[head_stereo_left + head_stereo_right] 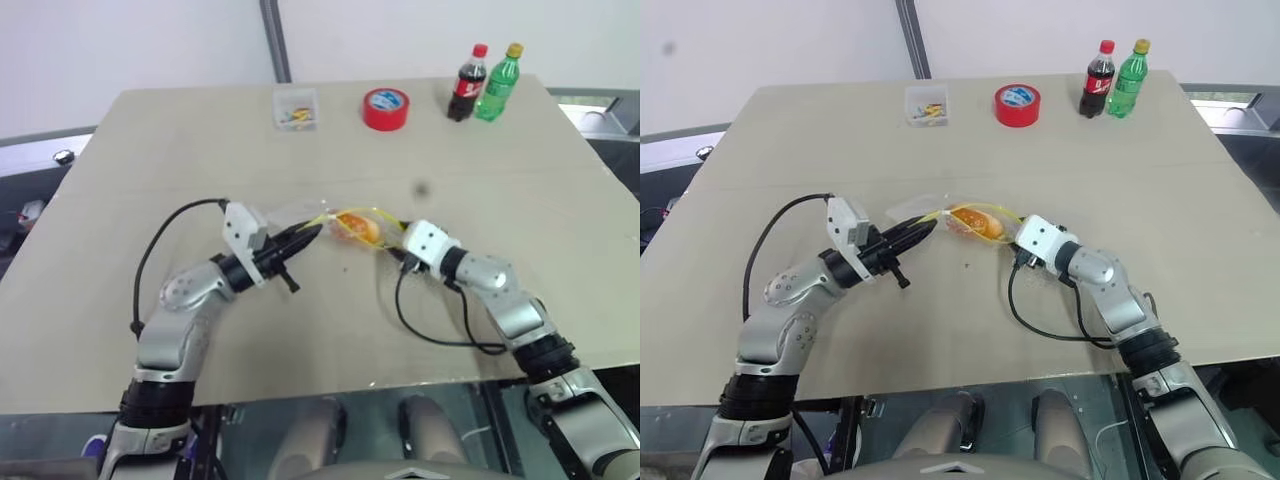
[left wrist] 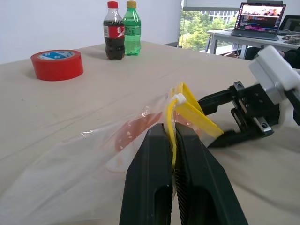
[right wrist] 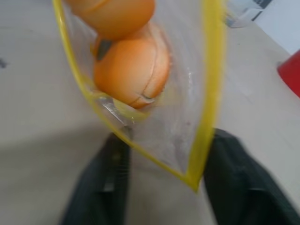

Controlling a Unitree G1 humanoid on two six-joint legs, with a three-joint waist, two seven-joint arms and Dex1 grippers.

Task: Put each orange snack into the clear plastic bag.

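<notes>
Over the table's middle, with both snacks in the bag, the left gripper should keep pinching the yellow mouth while the partly open right gripper closes on the bag's yellow edge

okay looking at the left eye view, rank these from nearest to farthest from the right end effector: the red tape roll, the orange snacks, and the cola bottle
1. The orange snacks, in the clear plastic bag, just left of the right end effector.
2. The red tape roll, toward the table's far edge.
3. The cola bottle, far edge, right of the tape.
</notes>
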